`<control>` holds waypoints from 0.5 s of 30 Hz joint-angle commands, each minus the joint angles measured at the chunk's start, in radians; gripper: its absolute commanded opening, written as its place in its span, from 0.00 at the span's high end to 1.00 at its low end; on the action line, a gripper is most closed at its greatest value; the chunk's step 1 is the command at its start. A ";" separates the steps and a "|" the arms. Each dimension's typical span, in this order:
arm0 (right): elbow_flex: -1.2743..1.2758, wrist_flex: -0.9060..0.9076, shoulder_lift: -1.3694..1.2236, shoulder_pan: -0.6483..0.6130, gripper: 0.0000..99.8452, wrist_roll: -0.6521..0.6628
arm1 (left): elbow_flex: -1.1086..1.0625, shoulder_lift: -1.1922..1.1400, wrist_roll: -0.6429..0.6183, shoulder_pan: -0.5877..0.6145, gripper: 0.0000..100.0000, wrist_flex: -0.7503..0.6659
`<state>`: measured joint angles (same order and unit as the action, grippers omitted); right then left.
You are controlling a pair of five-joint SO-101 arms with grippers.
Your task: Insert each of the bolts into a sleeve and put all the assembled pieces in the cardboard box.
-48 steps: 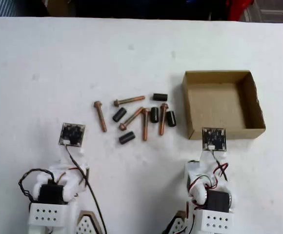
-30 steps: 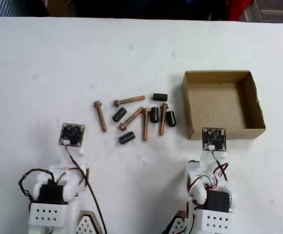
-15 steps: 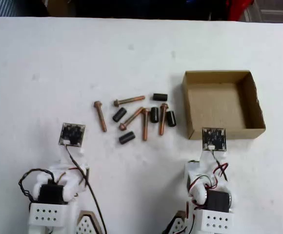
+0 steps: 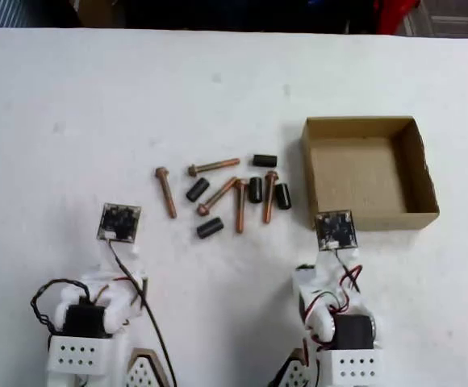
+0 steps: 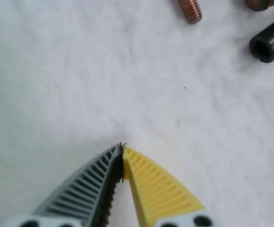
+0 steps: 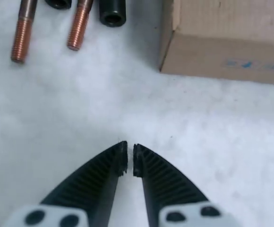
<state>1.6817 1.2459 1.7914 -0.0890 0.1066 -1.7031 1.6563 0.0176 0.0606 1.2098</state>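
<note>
Progress is nil: you have five bolts (image 4: pixel 240 205) and five sleeves (image 4: pixel 210 228) lying loose in a cluster on the table (image 4: pixel 218 97), beside the box (image 4: pixel 379 219), which stands empty. The left gripper (image 5: pixel 122 147) is pinched closed on nothing, and the right gripper (image 6: pixel 129 158) shows only a sliver between its tips, also empty, both low over the table short of the cluster. As I judge it, every insertion and every drop into the box is left to you.

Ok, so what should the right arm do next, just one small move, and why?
Probably open the right tool and ease it toward the nearest bolt. It is almost shut and holds nothing, every bolt lies loose beside the sleeves, and the box is empty.
</note>
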 commanded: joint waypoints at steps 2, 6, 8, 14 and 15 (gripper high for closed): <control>0.009 -0.120 0.012 -0.013 0.98 0.000 | 0.034 -0.004 -0.009 0.008 0.98 0.002; 0.005 -0.219 0.012 -0.013 0.98 0.009 | 0.034 -0.004 -0.009 0.008 0.98 0.002; 0.005 -0.246 0.012 -0.013 0.98 0.075 | 0.034 -0.004 -0.009 0.008 0.98 0.002; -0.028 -0.255 0.012 -0.013 0.98 0.391 | 0.034 -0.004 -0.009 0.008 0.98 0.002; -0.048 -0.254 0.012 -0.013 0.98 0.410 | 0.034 -0.004 -0.009 0.008 0.98 0.002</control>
<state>1.6724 1.0127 1.7914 -0.0905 0.4196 -1.7031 1.6563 0.0176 0.0606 1.2098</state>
